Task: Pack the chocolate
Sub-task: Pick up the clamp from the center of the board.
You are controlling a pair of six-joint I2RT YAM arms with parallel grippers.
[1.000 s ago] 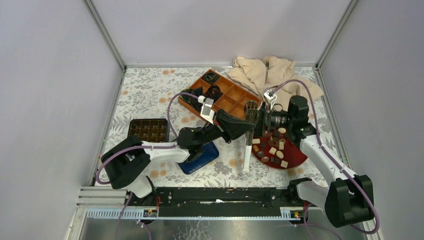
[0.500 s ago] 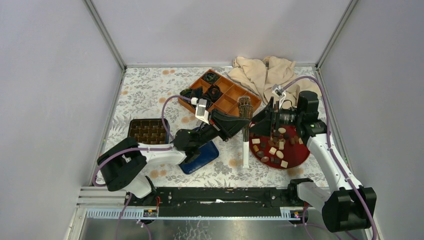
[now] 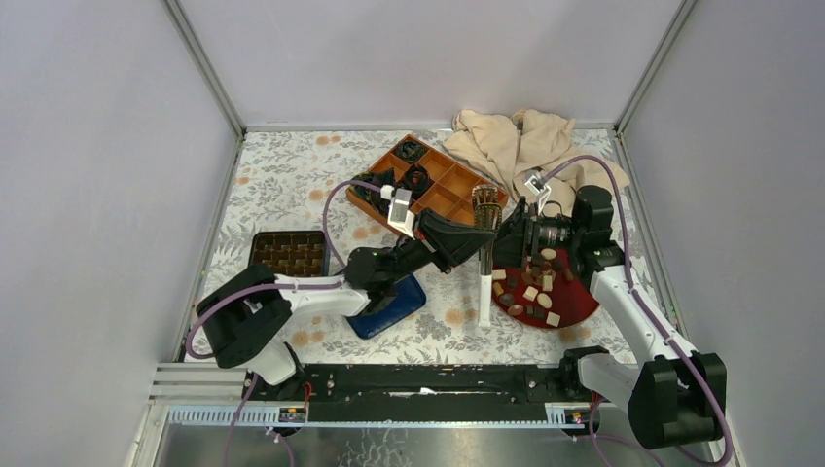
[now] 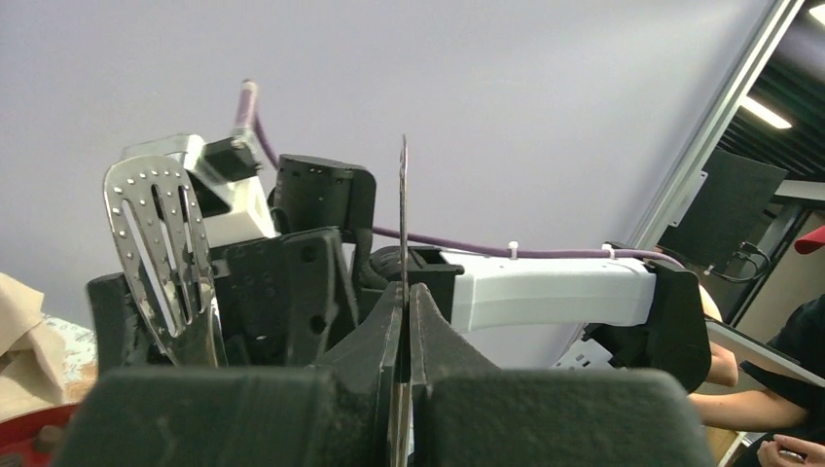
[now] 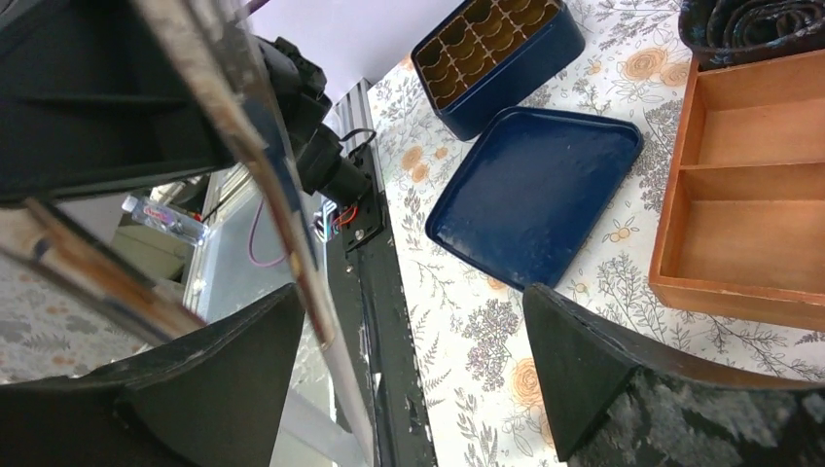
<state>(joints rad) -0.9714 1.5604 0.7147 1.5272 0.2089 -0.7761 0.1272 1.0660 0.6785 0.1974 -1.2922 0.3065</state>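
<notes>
The left gripper [image 4: 404, 321] is pressed together on a slotted metal tool [image 3: 484, 282]. The right gripper [image 5: 409, 302] is spread wide about its blade (a handover, it is judged). A firm closing before any release is called for. The chocolate [image 3: 531, 292], in dark, brown and cream pieces, is scattered on the red plate [image 3: 579, 306].
</notes>
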